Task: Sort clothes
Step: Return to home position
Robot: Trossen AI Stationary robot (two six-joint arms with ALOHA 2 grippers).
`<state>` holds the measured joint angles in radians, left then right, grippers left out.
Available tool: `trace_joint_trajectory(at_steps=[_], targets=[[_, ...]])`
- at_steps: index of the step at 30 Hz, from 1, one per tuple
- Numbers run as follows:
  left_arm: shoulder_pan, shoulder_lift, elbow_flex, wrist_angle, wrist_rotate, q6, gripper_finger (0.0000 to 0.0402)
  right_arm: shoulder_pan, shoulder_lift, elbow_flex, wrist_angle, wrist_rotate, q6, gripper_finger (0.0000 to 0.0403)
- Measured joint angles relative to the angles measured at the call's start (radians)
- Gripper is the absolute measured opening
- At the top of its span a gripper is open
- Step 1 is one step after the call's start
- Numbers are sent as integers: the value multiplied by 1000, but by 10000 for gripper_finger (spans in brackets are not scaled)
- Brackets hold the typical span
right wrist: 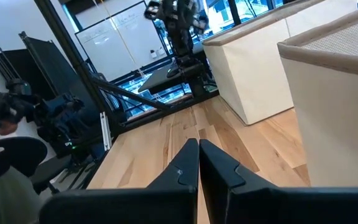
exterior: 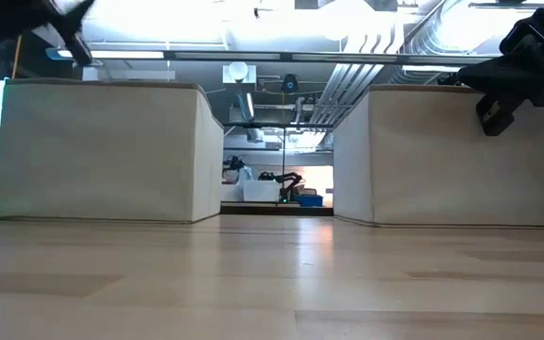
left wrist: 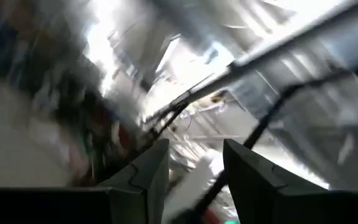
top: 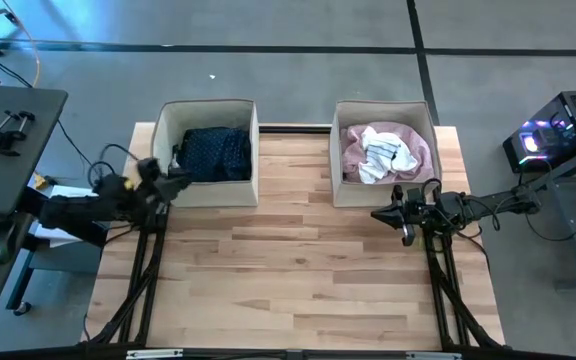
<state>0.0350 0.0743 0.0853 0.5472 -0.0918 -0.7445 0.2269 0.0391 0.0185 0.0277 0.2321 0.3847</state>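
Observation:
A navy white-dotted garment (top: 215, 153) lies inside the left beige box (top: 206, 108). A pink shirt (top: 413, 150) with a white cloth (top: 383, 152) on top of it fills the right beige box (top: 384, 106). My left gripper (top: 175, 184) is open and empty beside the left box's near left corner; in the left wrist view (left wrist: 194, 168) it points up into the room. My right gripper (top: 377, 213) is shut and empty, just in front of the right box's near wall, pointing toward the table's left; its shut fingers show in the right wrist view (right wrist: 199, 157).
The two boxes stand side by side at the table's far edge, with a gap (top: 295, 160) between them. The wooden tabletop (top: 288, 270) lies in front of them. Desks and equipment (top: 568, 130) stand to either side of the table.

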Motion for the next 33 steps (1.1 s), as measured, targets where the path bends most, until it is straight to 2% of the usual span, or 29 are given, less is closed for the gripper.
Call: trace_joint_trajectory(at_steps=[2,8,11,15,18,21,23,26,29,33], targets=[[-10,26,-1,-38,-27,-146,140,0,0,0,0,0,0,0],[-51,111,1,-194,-142,-223,140,0,0,0,0,0,0,0],[-66,144,-4,-290,-159,-99,140,0,1,0,0,0,0,0],[-65,165,-2,-367,-165,160,140,0,1,0,0,0,0,0],[-65,160,-3,-366,-158,390,140,0,1,0,0,0,0,0],[-87,90,-34,-350,-150,627,140,0,1,0,0,0,0,0],[-87,22,-75,-353,-117,727,140,0,1,0,0,0,0,0],[-73,-71,-73,-472,-78,704,140,0,1,0,0,0,0,0],[-60,-70,-73,-522,-32,662,140,0,0,0,-1,0,0,0],[-62,-71,-72,-544,80,734,140,0,0,0,0,0,0,0]])
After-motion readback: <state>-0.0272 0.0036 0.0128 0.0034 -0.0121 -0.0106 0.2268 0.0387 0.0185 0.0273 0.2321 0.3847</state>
